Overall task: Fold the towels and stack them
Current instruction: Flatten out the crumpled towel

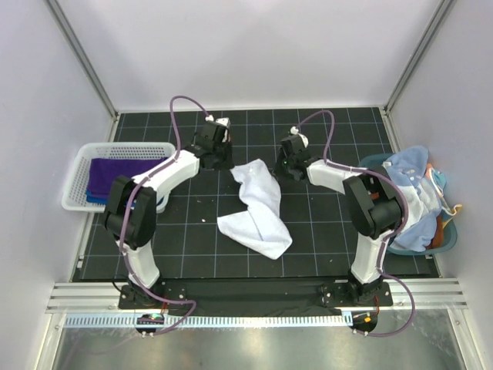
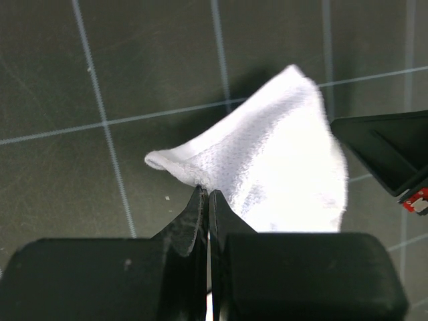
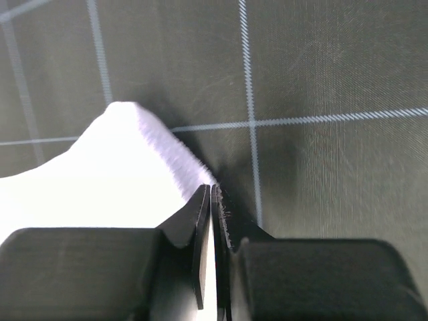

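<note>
The left jaws are squeezing all the way shut, and they are pinching one edge of the white towel (image 2: 274,167) right at their tips. The right jaws are pressing together too, with only a thin crack between them. They look to be nipping another corner of the same towel, though its fluffy edge is hiding the exact spot. Both pairs of jaws are pointing down close to the worktop (image 1: 185,239), which is black with a grid of pale lines.

The white towel is lying in the middle of the worktop, between the two arms. Its far end is reaching up to the jaws. The rest is trailing back toward the near edge in a twisted, crumpled strip that is getting wider lower down.

Off to the left, a white basket (image 1: 77,173) with holes is sitting at the side. The purple towel (image 1: 115,169) is lying folded inside it, and the blue towel (image 1: 96,199) is peeking out underneath as a thin strip. Off to the right, a teal tub (image 1: 451,233) is holding a heap of pale blue and white clothes (image 1: 412,193).
</note>
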